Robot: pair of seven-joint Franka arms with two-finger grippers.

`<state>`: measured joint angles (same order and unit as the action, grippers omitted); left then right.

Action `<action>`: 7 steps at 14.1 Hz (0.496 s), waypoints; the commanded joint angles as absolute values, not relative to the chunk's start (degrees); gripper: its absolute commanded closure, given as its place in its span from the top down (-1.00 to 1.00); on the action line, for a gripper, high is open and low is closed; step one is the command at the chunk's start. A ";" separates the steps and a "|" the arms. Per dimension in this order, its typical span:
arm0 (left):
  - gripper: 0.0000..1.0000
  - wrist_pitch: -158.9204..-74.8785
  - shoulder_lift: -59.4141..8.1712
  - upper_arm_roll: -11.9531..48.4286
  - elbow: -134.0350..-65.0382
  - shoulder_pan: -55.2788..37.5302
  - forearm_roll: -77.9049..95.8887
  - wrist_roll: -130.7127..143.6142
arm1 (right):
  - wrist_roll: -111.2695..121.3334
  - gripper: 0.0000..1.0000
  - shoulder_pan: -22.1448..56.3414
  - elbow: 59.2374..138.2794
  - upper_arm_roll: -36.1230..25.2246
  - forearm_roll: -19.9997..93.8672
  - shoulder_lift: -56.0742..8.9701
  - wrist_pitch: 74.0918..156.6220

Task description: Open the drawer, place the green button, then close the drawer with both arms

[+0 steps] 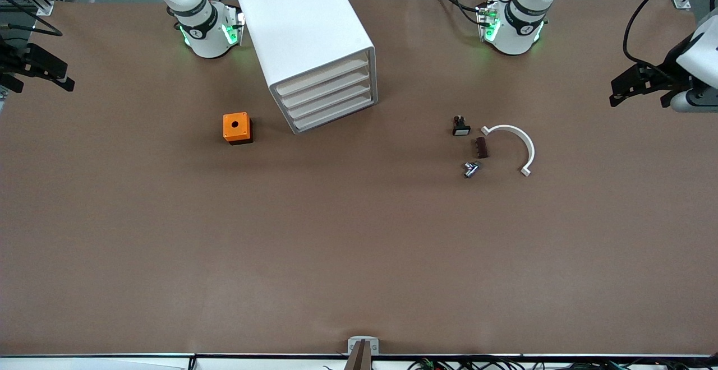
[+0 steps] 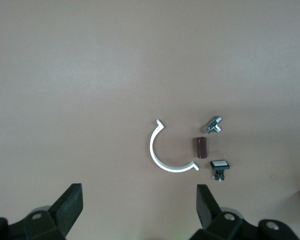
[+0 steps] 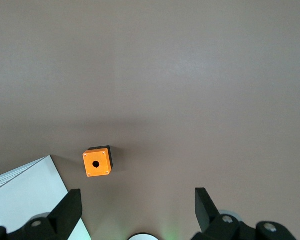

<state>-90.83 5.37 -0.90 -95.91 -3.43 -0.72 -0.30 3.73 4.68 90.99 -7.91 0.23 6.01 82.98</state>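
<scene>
Front: cabinet point(image 1: 311, 39) with all four drawers shut, orange cube point(image 1: 236, 128) beside it. Left gripper point(image 1: 639, 85) and right gripper point(image 1: 39, 70) both spread, empty, at the table ends. Green-capped button can't be made out.
Left wrist: white-capped piece point(image 2: 219, 166), brown cylinder point(image 2: 202, 147), metal fitting point(image 2: 214, 124), white clip point(image 2: 165, 150).
Right wrist: cube, cabinet corner.

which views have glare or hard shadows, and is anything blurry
Front view: even light, only a soft shadow beside the cabinet and the orange cube; green glow at both arm bases. Left wrist view: the small parts by the white arc look soft. Right wrist view: a pale sheen on the table.
</scene>
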 commanded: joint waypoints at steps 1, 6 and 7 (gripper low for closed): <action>1.00 -90.62 2.38 -0.88 -91.24 -4.13 -0.79 0.43 | 4.92 1.00 4.22 92.37 -7.82 0.79 7.56 83.23; 1.00 -90.97 1.41 0.70 -91.05 -5.01 -1.23 5.36 | 5.45 1.00 4.22 92.29 -7.91 0.79 7.47 83.67; 1.00 -90.97 1.41 0.70 -90.97 -5.10 -1.23 5.45 | 5.45 1.00 4.13 92.29 -7.91 0.79 7.38 83.67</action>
<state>-90.99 2.00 0.52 -92.45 -5.11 -0.72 4.73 4.36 4.68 91.00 -7.94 0.23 6.01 83.09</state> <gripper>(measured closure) 0.000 0.000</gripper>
